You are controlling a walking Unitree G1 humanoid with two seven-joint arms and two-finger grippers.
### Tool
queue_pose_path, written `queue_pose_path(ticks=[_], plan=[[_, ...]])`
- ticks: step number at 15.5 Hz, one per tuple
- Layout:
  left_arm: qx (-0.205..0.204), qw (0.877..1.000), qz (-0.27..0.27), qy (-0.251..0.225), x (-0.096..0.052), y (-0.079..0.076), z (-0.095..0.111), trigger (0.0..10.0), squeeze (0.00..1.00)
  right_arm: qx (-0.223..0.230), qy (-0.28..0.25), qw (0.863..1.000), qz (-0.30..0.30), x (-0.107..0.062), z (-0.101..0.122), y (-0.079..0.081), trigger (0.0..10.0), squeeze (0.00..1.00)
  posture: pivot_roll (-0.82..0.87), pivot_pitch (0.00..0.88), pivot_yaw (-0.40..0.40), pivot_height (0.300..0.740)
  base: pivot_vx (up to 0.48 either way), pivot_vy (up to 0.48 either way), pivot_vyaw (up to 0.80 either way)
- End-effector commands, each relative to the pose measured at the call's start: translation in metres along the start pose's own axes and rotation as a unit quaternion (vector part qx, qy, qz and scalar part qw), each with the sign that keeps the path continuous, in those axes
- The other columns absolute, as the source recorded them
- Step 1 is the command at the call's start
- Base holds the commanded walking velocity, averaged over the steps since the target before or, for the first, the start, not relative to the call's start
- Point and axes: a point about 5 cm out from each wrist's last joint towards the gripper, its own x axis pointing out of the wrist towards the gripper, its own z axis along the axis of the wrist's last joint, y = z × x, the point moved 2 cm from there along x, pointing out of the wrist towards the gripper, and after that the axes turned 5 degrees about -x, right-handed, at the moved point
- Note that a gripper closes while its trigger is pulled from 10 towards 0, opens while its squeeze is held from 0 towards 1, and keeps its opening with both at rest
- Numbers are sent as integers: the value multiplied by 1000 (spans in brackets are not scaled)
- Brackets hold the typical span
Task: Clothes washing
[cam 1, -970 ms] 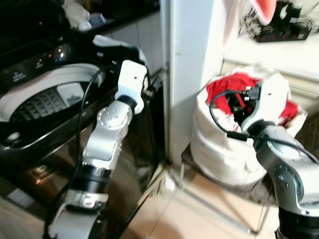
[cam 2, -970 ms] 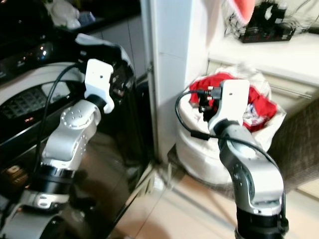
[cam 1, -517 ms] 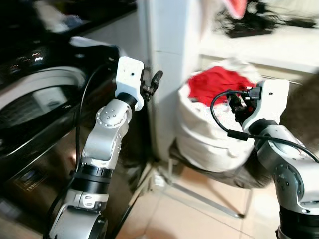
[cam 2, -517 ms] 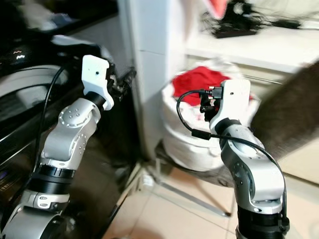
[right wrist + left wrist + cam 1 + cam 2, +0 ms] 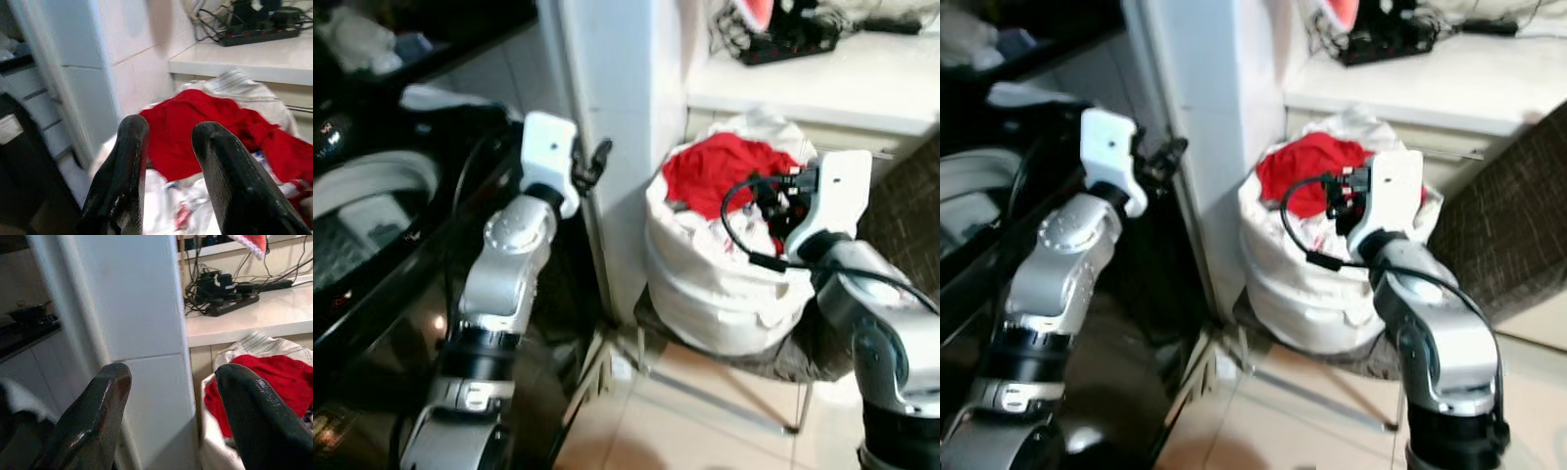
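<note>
A white laundry bag [image 5: 715, 294] stands to the right of a white pillar, heaped with a red garment [image 5: 724, 168] and other clothes. My right gripper [image 5: 773, 201] hovers just over the bag's top; in the right wrist view its fingers [image 5: 128, 147] are open with nothing between them, pointing at the red garment [image 5: 195, 129]. My left gripper [image 5: 597, 162] is raised beside the pillar, open and holding nothing, its fingers [image 5: 105, 396] framing the pillar and the red garment [image 5: 279, 374]. The dark washing machine [image 5: 372, 245] is at the left, with its drum opening [image 5: 357, 211] facing up.
The white pillar [image 5: 617, 98] stands between washer and bag. A white counter [image 5: 822, 83] behind the bag carries a power strip with tangled cables [image 5: 783, 34]. The bag rests on a dark woven seat [image 5: 901, 196] with a metal leg [image 5: 705, 387]. Tiled floor [image 5: 685, 431] lies below.
The camera has swung right: the washer has slid to the left edge and the bag is now near the middle. Both arms keep much the same raised pose, fingers still open.
</note>
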Motion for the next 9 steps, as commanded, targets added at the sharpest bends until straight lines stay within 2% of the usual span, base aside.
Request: queue_pose_path(ticks=[1,9], plan=[[3,1000,-10,0,2,-8,1,10000,0,-2,-3,1000,-3,0,2,-3,10000,0,-40,0,79,740,420,0,0],[-1,1000,-7,4,-2,-7,-2,10000,0,-7,1,1000,10,1,1,-1,10000,0,-31,0,61,740,425,0,0]])
